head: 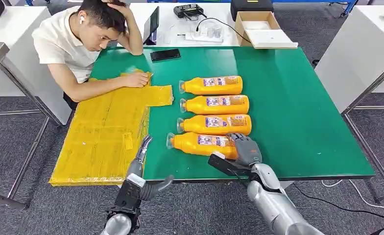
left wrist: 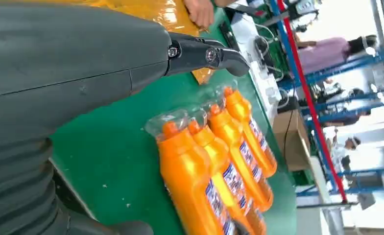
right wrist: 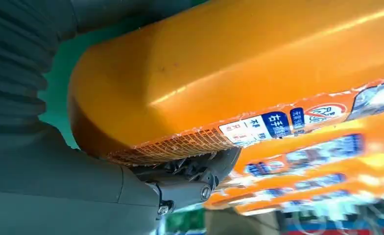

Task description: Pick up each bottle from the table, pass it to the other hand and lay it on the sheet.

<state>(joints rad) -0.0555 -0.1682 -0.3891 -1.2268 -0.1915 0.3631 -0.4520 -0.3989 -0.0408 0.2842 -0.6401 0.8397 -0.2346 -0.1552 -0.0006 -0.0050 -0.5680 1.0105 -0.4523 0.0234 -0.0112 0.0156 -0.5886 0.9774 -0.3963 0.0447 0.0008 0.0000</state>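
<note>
Head view: four orange bottles lay in a row on the green table; right hand wrapped the nearest bottle at its base. Left hand hovered empty, fingers apart, beside the yellow sheet. Right wrist view: rigid, glossy plastic, probably slippery; the labelled middle seemed the surest hold.

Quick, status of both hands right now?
Left hand: open, holding nothing, at the table's near edge.
Right hand: fingers wrapped over the base of the nearest bottle, which lies on the table.
</note>
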